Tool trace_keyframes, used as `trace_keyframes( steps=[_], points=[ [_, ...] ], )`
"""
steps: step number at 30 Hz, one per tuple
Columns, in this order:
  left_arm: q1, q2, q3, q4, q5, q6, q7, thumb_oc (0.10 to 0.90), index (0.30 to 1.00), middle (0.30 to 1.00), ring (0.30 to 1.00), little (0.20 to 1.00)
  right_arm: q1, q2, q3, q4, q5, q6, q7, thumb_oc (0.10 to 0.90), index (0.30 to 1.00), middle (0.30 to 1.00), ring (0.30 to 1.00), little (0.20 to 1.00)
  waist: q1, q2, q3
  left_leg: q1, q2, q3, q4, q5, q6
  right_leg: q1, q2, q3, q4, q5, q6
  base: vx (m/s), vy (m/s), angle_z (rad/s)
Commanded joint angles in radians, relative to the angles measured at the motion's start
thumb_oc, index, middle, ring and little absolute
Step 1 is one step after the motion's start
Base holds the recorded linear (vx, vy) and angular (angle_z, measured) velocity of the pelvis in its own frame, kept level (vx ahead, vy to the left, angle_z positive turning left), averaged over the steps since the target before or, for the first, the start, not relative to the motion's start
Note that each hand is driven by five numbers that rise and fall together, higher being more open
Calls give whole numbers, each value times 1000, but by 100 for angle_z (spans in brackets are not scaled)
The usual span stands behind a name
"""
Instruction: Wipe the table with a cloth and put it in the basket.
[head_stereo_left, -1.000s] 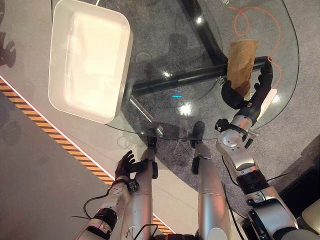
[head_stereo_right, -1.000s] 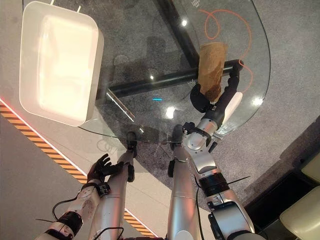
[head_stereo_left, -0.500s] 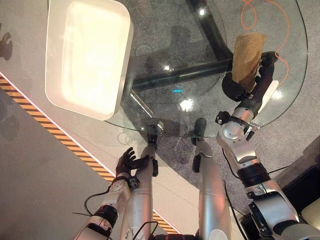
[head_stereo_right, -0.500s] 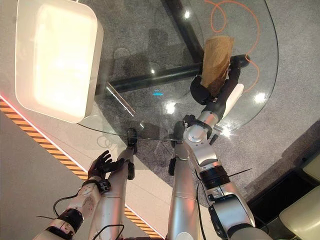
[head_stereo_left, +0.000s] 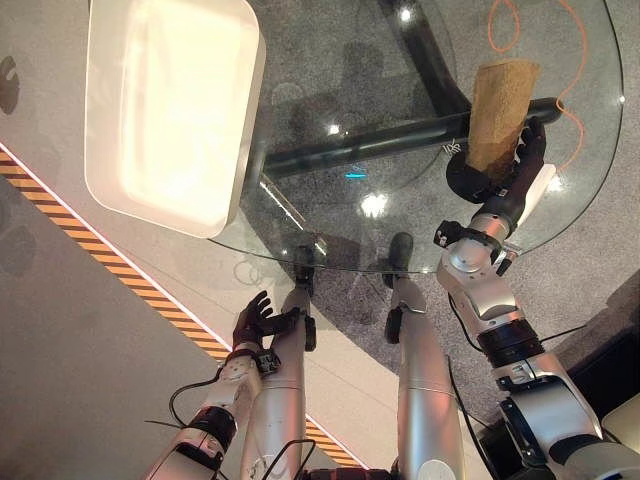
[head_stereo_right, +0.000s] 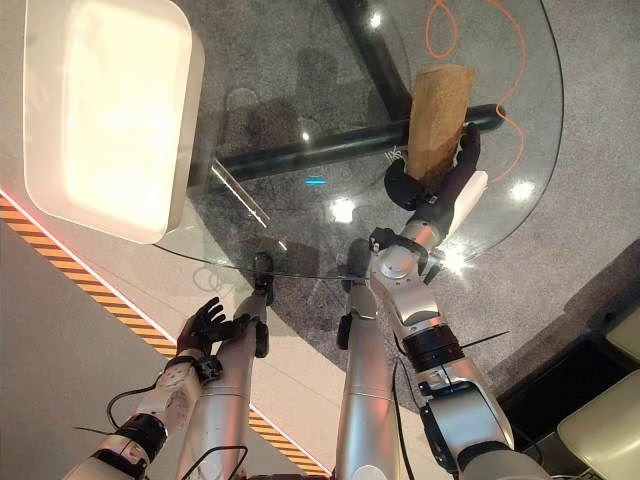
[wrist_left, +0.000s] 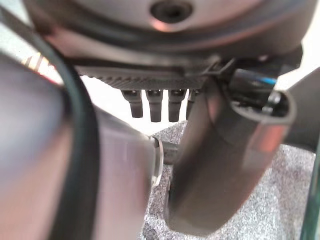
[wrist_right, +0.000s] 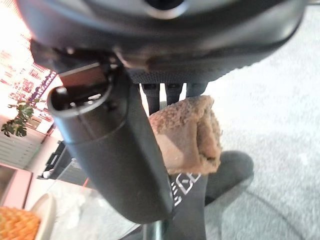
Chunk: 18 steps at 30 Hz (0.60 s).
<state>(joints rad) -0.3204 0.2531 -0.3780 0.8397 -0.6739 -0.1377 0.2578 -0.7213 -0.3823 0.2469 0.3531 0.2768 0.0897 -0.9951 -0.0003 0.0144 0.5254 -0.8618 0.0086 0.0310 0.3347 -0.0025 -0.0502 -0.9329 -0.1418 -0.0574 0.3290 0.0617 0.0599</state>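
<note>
A brown cloth (head_stereo_left: 500, 110) lies folded lengthwise on the right part of the round glass table (head_stereo_left: 350, 215). My right hand (head_stereo_left: 497, 192) grips its near end, thumb on one side and fingers curled along the other. In the right wrist view the cloth (wrist_right: 187, 132) sits bunched between thumb and fingers. A white rectangular basket (head_stereo_left: 250, 120) stands on the table's left part, overhanging the edge. My left hand (head_stereo_left: 255, 322) hangs low, below the table's near edge, fingers spread and holding nothing.
Black frame tubes (head_stereo_left: 370, 150) run beneath the glass. An orange cable (head_stereo_left: 575, 60) loops on the grey carpet under the table's far right. Yellow-black striped tape (head_stereo_left: 120, 275) crosses the floor at the left. A pale seat (head_stereo_right: 600, 430) shows at the lower right.
The view has barely shifted. My right hand has slid the cloth slightly farther out over the glass. The left hand stays where it was.
</note>
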Motion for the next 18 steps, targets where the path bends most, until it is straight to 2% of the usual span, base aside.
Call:
trace_keyframes(
  steps=[1,3,9,10,11,12,18],
  points=[
    [97,-69,-49,-8,-38,18,21,800,900,900,900,900,11,-73,-4,-34,32,13,-56,800,900,900,900,900,-5,42,-5,-83,-77,17,44,16,53,-21,69,-14,-49,58,-11,0,0,0],
    [97,-71,-50,-5,-40,13,23,800,900,900,900,900,3,-76,0,-25,36,36,-64,800,900,900,900,900,-3,41,-5,-82,-78,17,38,18,54,-21,71,-14,-51,58,-11,0,0,0],
    [100,-71,-50,-2,-42,14,26,800,900,900,900,900,1,-80,12,-28,44,34,-50,800,900,900,900,900,0,40,-5,-80,-81,16,33,19,54,-20,71,-15,-53,57,-9,1,1,1],
    [100,-71,-49,-2,-43,14,25,800,900,900,900,900,1,-80,12,-31,43,35,-50,742,851,851,851,842,0,39,-5,-80,-81,15,32,19,54,-20,71,-15,-53,57,-9,0,0,0],
    [102,-71,-48,-3,-42,13,24,800,900,900,900,900,1,-81,12,-33,41,36,-47,265,441,441,441,365,0,39,-5,-80,-81,15,32,19,54,-19,71,-15,-55,57,-9,0,0,0],
    [104,-71,-47,-2,-38,13,22,800,900,900,900,900,-4,-82,13,-35,44,38,-45,100,300,300,300,200,1,39,-5,-81,-82,14,31,19,53,-20,71,-16,-55,58,-8,0,0,0],
    [106,-77,-48,2,-43,1,25,800,900,900,900,900,-3,-67,16,-57,32,48,-41,100,300,300,300,200,1,38,-5,-79,-82,14,28,18,53,-21,73,-16,-54,56,-10,0,0,0]
  ],
)
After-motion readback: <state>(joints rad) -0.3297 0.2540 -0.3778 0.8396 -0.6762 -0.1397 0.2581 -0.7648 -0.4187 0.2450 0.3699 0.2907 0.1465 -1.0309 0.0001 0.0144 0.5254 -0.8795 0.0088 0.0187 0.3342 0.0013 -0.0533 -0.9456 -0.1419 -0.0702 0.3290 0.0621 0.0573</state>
